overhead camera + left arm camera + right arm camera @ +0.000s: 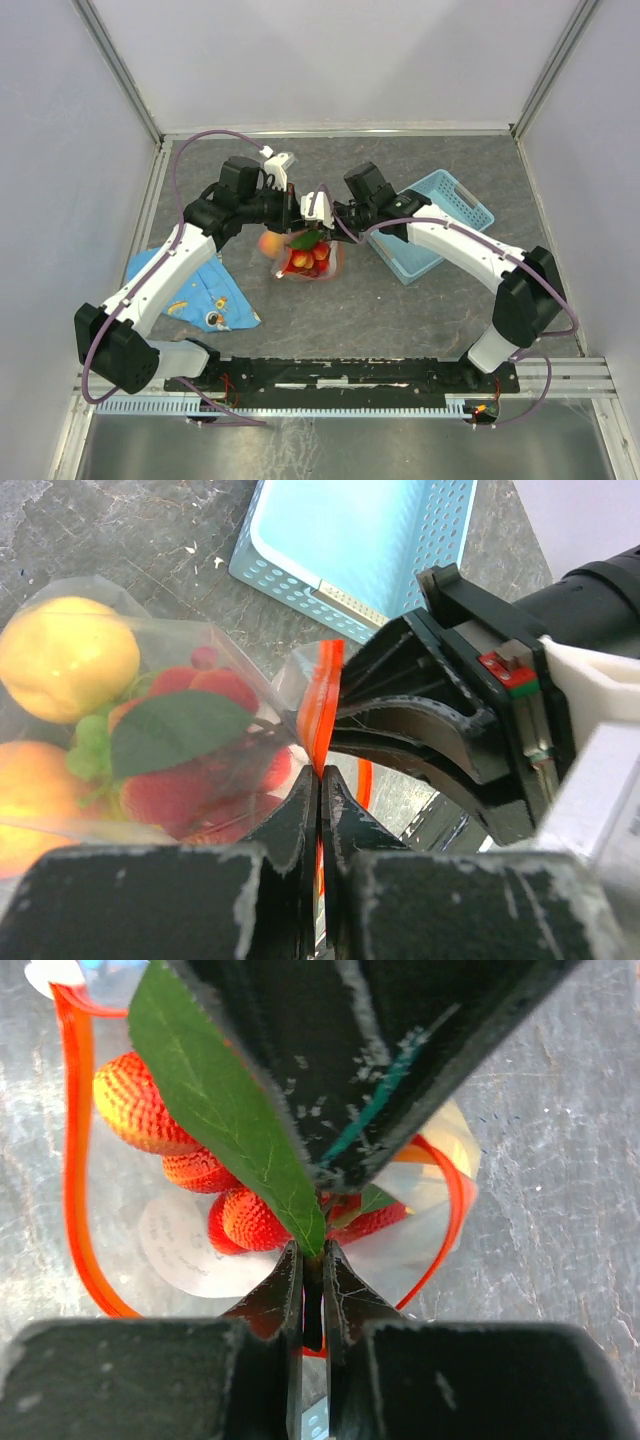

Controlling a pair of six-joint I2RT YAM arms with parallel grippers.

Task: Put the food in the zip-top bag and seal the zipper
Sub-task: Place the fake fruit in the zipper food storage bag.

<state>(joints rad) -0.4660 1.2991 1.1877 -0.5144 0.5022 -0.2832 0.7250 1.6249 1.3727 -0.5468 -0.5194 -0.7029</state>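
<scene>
You had the food [240, 1215] inside the zip-top bag [230, 645], while the right gripper held a green leaf and the left gripper [320, 780] pinched the zipper [75, 1160], not yet sealed.

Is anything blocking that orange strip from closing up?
Possibly. A green leaf lies in the open mouth of the zip-top bag, its stem end held in the right gripper; it might catch in the seal. Nothing else visible blocks it.

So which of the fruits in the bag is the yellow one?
The round lemon at the upper left of the left wrist view; the peach beside it is orange, the strawberries nearer the zipper red.
</scene>
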